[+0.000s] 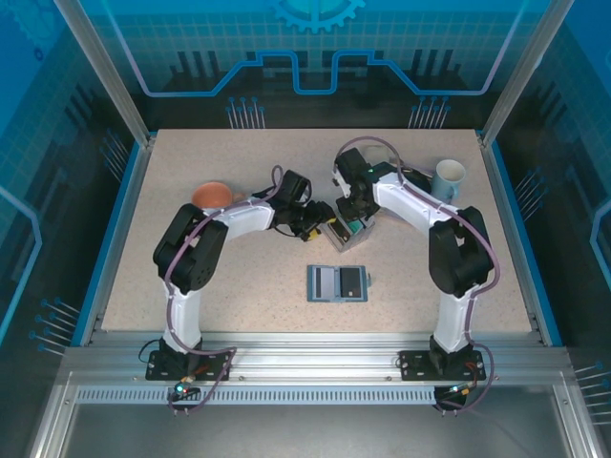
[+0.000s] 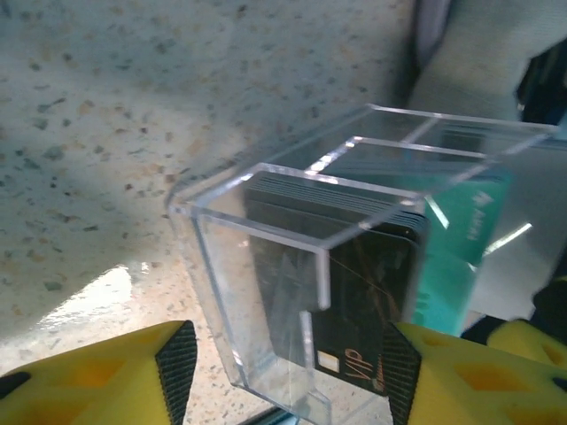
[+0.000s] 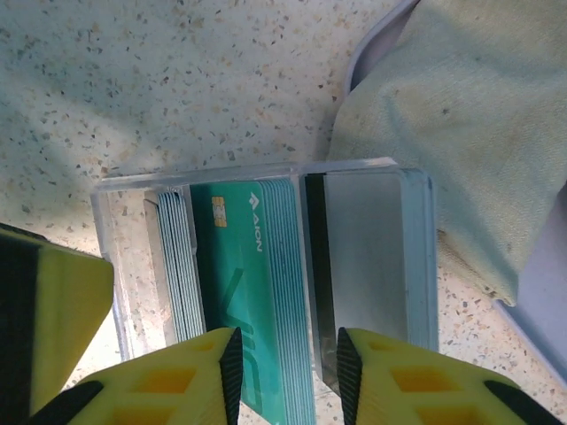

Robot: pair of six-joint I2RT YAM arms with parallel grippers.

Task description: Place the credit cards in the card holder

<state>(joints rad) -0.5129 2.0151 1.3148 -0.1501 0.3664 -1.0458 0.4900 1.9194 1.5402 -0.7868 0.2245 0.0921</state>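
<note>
The credit cards stand in stacks inside a clear acrylic box at mid-table: dark ones marked VIP, teal ones and a grey stack. My left gripper is open and straddles the box end. Its right pad is against the dark cards and its left pad is apart from the wall. My right gripper hangs open over the box, the edge of the teal stack between its pads. The card holder, a blue wallet, lies open nearer the arms with a dark card on its right half.
An orange bowl sits at the left behind the left arm. A pale mug stands at the right rear. A grey-green cloth-like surface lies right beside the box. Both arms meet over the box.
</note>
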